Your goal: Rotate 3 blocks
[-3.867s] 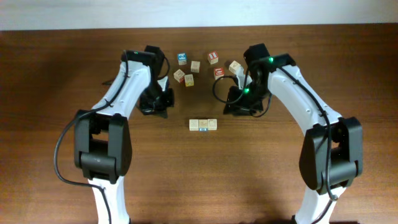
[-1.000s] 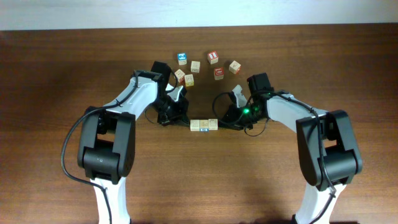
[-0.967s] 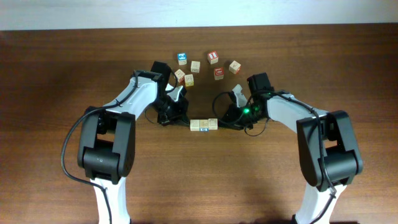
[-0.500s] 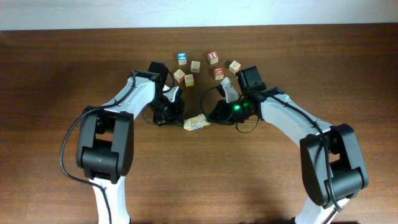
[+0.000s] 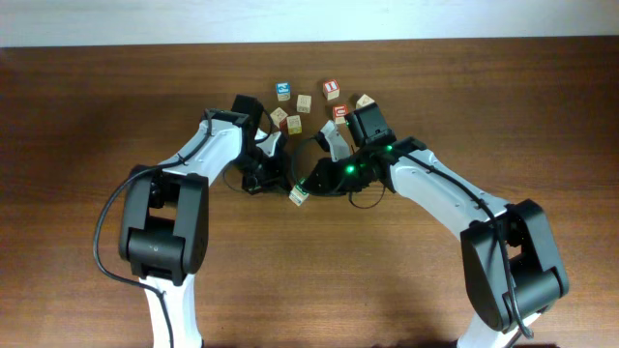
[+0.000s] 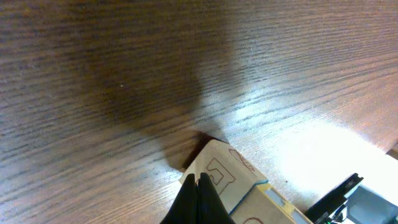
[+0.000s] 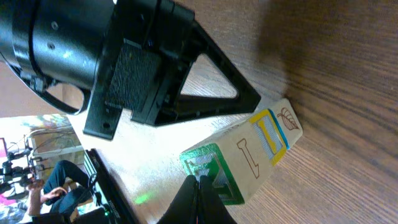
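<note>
Blocks (image 5: 299,195) swung diag. vs before, left tool (image 6: 199,185) & right tool (image 7: 198,185) pressed together, tips against them

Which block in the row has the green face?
The end block at the right gripper's shut tip; the middle one is blue and yellow, the far one reddish.

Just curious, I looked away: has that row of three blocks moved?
Yes. The blocks have swung askew and slid slightly left.

The blocks (image 5: 299,195) have swung round, shifting left.
</note>
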Robot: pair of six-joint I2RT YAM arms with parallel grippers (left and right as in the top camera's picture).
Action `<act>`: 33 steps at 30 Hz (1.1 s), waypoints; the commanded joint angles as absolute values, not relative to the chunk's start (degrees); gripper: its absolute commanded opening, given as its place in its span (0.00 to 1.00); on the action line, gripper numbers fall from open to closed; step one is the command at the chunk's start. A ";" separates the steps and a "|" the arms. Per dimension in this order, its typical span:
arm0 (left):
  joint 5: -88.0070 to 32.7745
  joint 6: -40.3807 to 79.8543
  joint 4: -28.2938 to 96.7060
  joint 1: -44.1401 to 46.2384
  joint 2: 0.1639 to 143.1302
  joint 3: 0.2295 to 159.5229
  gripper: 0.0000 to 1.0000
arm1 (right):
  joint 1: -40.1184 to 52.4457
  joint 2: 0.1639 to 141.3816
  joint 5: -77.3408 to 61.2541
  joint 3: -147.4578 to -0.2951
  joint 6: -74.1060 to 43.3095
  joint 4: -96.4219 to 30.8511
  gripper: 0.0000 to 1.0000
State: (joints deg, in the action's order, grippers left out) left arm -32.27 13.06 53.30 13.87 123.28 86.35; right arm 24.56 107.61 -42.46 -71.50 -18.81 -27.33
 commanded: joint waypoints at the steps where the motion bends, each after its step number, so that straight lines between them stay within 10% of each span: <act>1: -35.62 12.34 53.58 14.85 123.11 86.50 0.00 | 25.23 108.36 -37.34 -71.37 -20.05 -26.11 0.04; 15: -16.32 13.74 61.43 5.58 123.09 102.56 0.00 | 25.69 107.79 -36.51 -92.12 -15.11 -40.93 0.05; 20: -8.47 1.21 77.45 5.52 112.44 125.12 0.00 | 17.37 105.67 -11.60 -124.07 -7.88 -77.73 0.38; 21: -8.05 0.14 77.28 5.50 106.61 125.29 0.04 | 16.84 105.67 -5.58 -131.50 -7.90 -84.55 0.50; 22: -8.05 0.14 78.32 5.48 103.77 125.32 0.60 | 16.84 105.67 -2.22 -137.80 -7.90 -89.49 0.60; 24: -8.08 0.19 81.08 5.50 101.45 125.29 1.00 | 16.84 105.67 1.61 -146.61 -7.90 -96.64 0.81; 25: -8.08 0.16 82.37 5.52 101.45 125.29 0.99 | 16.84 104.84 2.66 -148.55 -7.70 -97.34 0.98; 33: -8.08 0.16 82.37 5.52 101.49 125.29 0.99 | 16.86 79.83 0.32 -148.55 -7.75 -97.30 0.98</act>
State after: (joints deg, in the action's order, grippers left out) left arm -8.49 1.06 82.37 5.69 101.16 125.47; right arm 16.86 85.80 2.55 -147.81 -7.73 -96.95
